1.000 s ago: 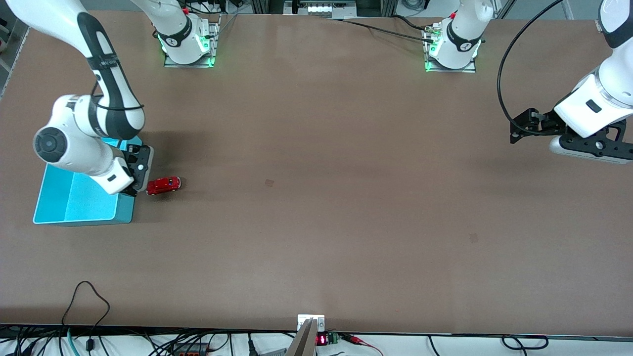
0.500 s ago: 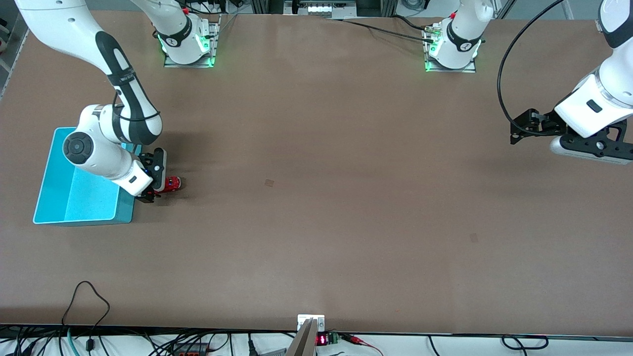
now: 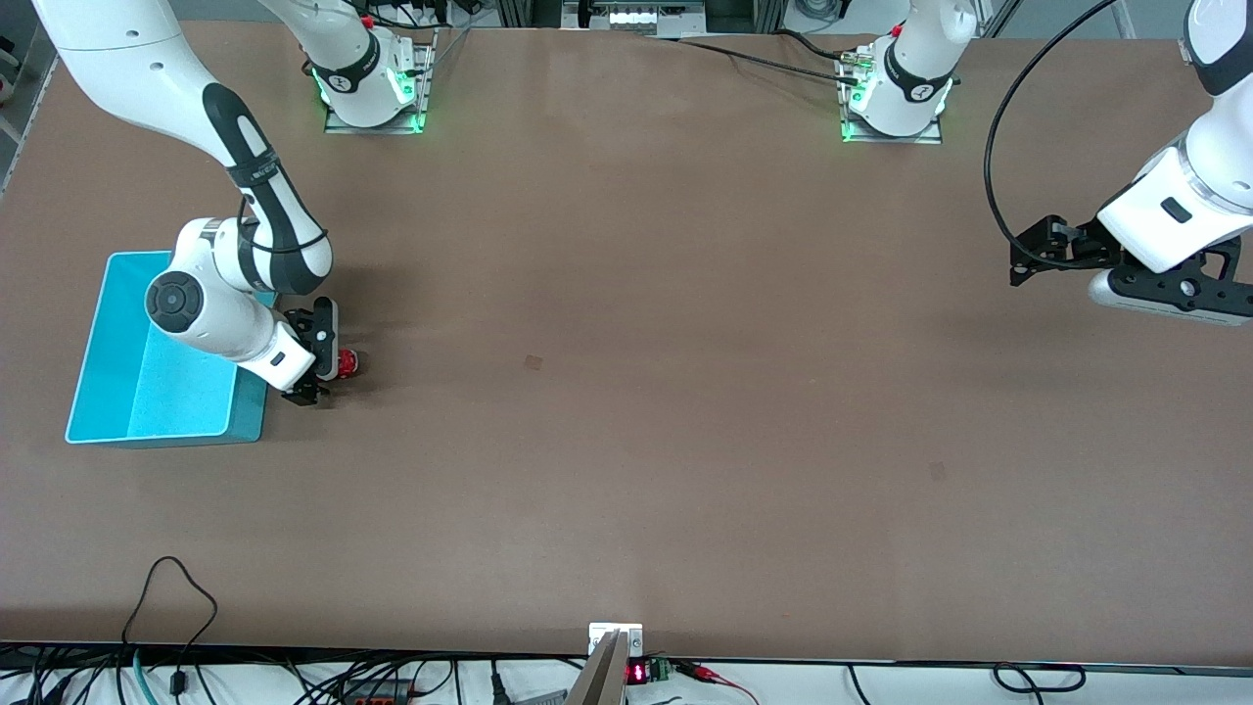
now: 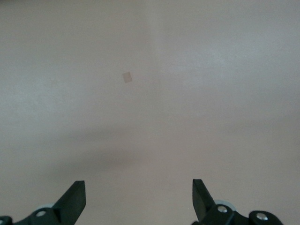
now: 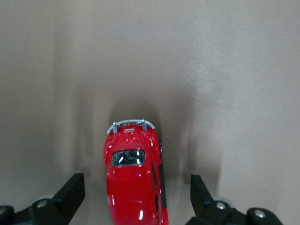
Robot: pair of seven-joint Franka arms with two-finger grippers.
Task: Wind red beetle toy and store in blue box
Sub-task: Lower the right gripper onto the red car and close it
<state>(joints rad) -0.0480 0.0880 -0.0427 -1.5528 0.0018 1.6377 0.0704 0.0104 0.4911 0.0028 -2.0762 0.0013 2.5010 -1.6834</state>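
The red beetle toy (image 3: pixel 348 363) stands on the table beside the blue box (image 3: pixel 127 392), toward the right arm's end. In the front view my right gripper (image 3: pixel 318 370) hides most of it. In the right wrist view the glossy red beetle toy (image 5: pixel 133 180) sits between the open fingers (image 5: pixel 71 192) of my right gripper (image 5: pixel 136 197), with a gap on each side. My left gripper (image 3: pixel 1028 264) is open and empty over bare table at the left arm's end. The left wrist view shows its fingers (image 4: pixel 74 199) spread over plain table.
The blue box is empty and its wall (image 3: pixel 245 416) lies close to my right arm's wrist. A black cable (image 3: pixel 994 147) loops above my left arm. A small dark mark (image 3: pixel 533 362) is on the table's middle.
My right arm has come down at the toy, and its gripper now straddles the toy. The toy and the left arm have not moved.
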